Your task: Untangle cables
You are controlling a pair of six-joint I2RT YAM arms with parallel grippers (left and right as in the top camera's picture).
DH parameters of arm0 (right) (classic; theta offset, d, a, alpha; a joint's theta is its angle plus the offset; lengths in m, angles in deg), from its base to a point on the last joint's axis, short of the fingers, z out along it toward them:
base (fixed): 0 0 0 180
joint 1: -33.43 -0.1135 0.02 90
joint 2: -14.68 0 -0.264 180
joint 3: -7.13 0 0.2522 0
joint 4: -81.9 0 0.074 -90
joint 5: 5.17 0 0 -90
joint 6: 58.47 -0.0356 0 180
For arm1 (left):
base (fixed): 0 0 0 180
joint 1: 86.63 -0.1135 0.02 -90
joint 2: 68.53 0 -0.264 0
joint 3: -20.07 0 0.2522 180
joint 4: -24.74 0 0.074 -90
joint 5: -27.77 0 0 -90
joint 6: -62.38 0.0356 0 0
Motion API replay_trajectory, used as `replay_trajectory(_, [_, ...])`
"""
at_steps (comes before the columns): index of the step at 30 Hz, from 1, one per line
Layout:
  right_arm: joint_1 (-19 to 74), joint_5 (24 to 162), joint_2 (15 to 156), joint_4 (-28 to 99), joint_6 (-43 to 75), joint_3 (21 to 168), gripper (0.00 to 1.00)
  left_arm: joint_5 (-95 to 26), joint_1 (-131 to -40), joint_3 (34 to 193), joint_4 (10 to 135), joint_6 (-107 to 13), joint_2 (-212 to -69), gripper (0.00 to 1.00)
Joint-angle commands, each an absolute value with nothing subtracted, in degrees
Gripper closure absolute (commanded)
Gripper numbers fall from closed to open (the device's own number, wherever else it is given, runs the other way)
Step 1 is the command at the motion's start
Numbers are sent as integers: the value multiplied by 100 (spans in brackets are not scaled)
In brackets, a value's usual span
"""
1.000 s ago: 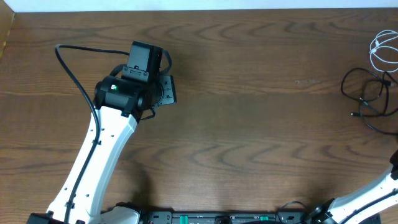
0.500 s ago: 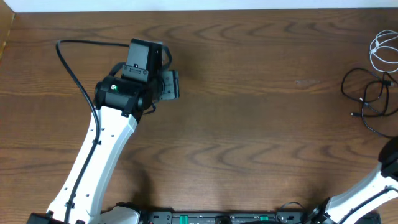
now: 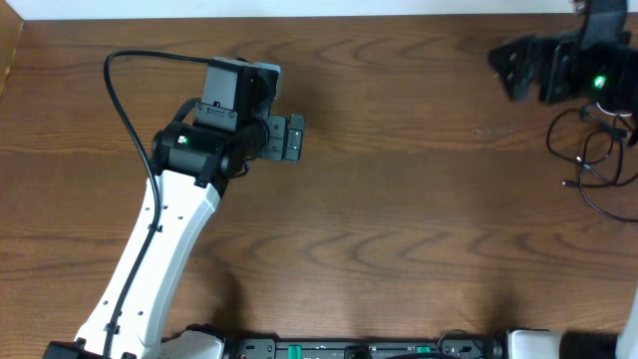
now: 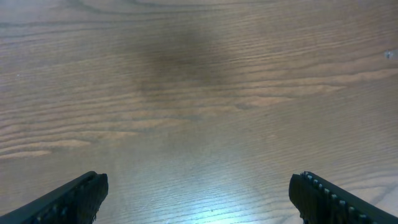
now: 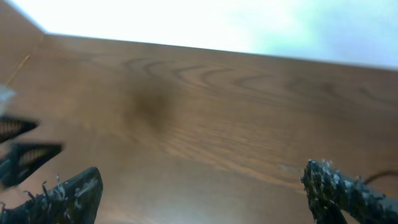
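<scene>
Overhead only: the black cable [image 3: 590, 165] lies in loose loops at the right edge of the table [image 3: 399, 209], partly under the right arm [image 3: 598, 80].
White cable: cannot tell; the right arm's body blocks the far right corner.
Left gripper [image 3: 297, 138]: left of centre, pointing right, well apart from the black cable.
Left wrist only: the left gripper [image 4: 199, 186] has its fingertips [image 4: 84, 194] spread wide at the lower corners, with only bare wood grain between them.
Right gripper [image 3: 503, 68]: near the top right, pointing left, smeared in the overhead view, near the loops.
Right wrist only: the right gripper [image 5: 205, 190] has its fingers [image 5: 345, 190] wide apart and holds nothing; the view is blurred, with a bright strip beyond the far table edge.
Around: the thick black lead [image 3: 115, 95] of the left arm arcs over the wood at upper left.
</scene>
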State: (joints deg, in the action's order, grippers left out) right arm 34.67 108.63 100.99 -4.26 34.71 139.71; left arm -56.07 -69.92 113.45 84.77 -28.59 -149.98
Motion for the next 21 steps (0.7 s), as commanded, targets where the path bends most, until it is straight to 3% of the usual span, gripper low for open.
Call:
replay_trajectory(1, [2993, 10340, 9519, -653, 3611, 14004, 1, -5537, -7012, 11378, 8487, -2721, -14968, 2])
replay_trajectory(17, [2733, 10065, 8475, -2006, 3631, 14002, 1, -5537, -7012, 11378, 8487, -2721, -14968, 2])
replay_trajectory(21, [2746, 9416, 8422, -1648, 3638, 13633, 1, -5537, -7012, 11378, 8485, -2721, -14968, 2])
